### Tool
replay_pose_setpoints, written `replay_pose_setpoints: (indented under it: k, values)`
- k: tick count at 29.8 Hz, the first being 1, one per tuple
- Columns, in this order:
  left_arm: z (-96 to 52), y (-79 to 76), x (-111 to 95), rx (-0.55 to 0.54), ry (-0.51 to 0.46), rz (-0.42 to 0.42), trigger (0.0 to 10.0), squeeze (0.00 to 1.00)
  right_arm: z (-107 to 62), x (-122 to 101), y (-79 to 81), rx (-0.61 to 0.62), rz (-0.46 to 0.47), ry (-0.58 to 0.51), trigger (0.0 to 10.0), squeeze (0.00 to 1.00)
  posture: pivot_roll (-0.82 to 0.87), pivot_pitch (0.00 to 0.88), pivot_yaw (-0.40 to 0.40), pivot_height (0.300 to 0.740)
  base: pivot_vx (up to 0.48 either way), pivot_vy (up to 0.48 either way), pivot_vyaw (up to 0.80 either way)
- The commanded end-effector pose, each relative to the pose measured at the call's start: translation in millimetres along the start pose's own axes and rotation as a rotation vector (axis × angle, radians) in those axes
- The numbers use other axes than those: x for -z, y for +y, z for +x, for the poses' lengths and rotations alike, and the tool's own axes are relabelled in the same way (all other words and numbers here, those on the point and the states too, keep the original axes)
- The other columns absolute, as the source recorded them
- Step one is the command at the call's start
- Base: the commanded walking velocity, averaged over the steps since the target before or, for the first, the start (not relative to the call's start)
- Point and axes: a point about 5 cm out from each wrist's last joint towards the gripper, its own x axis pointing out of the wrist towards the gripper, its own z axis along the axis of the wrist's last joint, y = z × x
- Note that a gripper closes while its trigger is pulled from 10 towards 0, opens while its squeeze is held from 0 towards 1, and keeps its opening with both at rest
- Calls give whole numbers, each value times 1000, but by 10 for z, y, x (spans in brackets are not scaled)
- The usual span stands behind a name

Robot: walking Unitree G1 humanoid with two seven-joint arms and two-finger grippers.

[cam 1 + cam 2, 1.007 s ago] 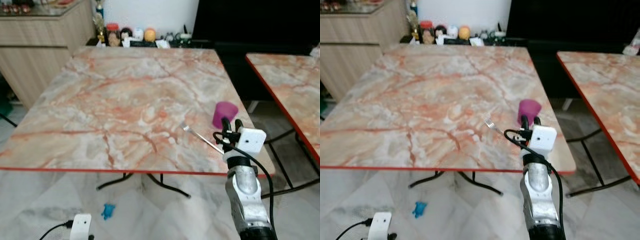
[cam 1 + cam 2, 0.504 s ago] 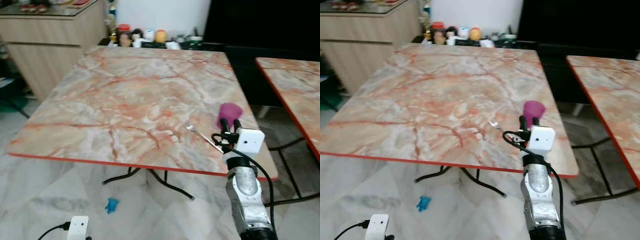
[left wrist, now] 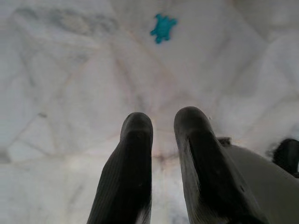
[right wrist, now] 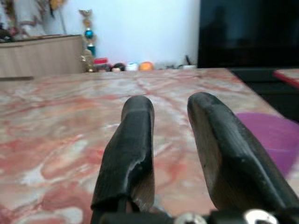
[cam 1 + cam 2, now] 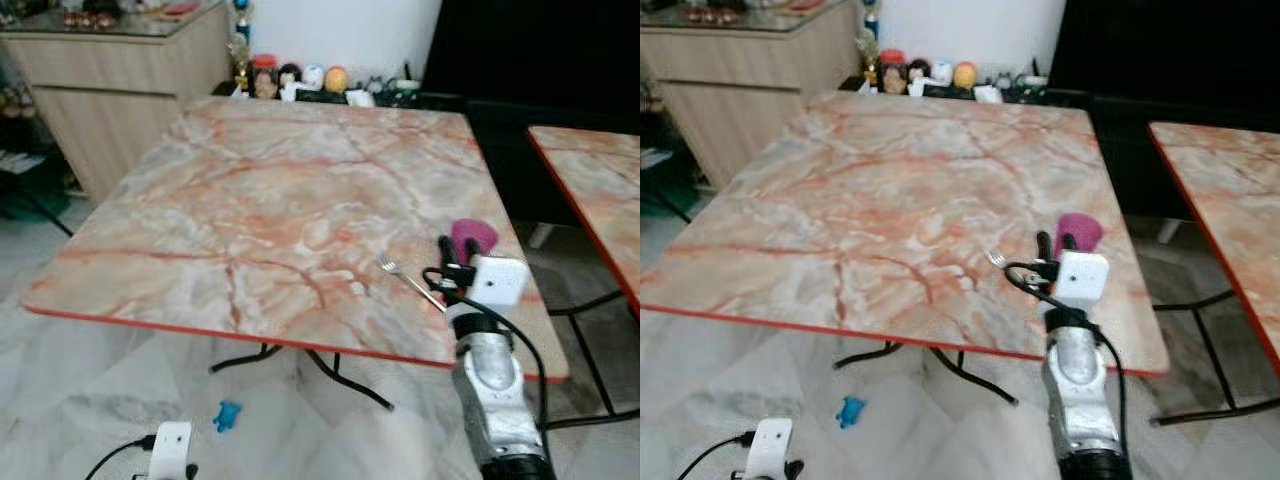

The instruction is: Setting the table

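Comparing with a second ago, I see the whole view has shifted while fork and cup keep their places on the bench point(image 5: 250, 200), so the camera moved, not the things. My right gripper point(image 5: 456, 254) hovers at the near right corner, fingers slightly parted and empty, just over the fork point(image 5: 408, 280); the purple cup point(image 5: 474, 236) stands just beyond. My left gripper point(image 3: 161, 135) hangs over the floor, fingers slightly parted, empty.

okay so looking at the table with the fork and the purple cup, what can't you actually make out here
- Fork handle end: head views, hidden behind the right claw.
- Purple cup: its lower part covered by that claw; the right wrist view cuts it off.
- Jars and figures beyond the table: too small to identify.
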Motion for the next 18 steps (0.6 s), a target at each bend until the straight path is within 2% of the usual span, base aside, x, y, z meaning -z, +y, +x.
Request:
replay_pose_setpoints:
  k: [1,5,14,18]
  values:
    - [7,-52,-29,10,-5,-9,10000,0,-9,19,-117,30,-18,14,10000,0,59,0,-18,740,307,0,0]
    - [8,-48,-33,11,-5,-6,10000,0,-9,22,-115,26,-20,15,10000,0,57,0,-18,740,306,0,0]
    - [7,-43,-30,8,-5,4,10000,0,-35,42,-105,8,-24,29,10000,0,53,0,-17,740,0,0,0]
    - [-4,-15,24,4,4,6,10000,0,-75,37,-75,-62,-61,42,10000,0,51,0,-15,740,0,0,0]
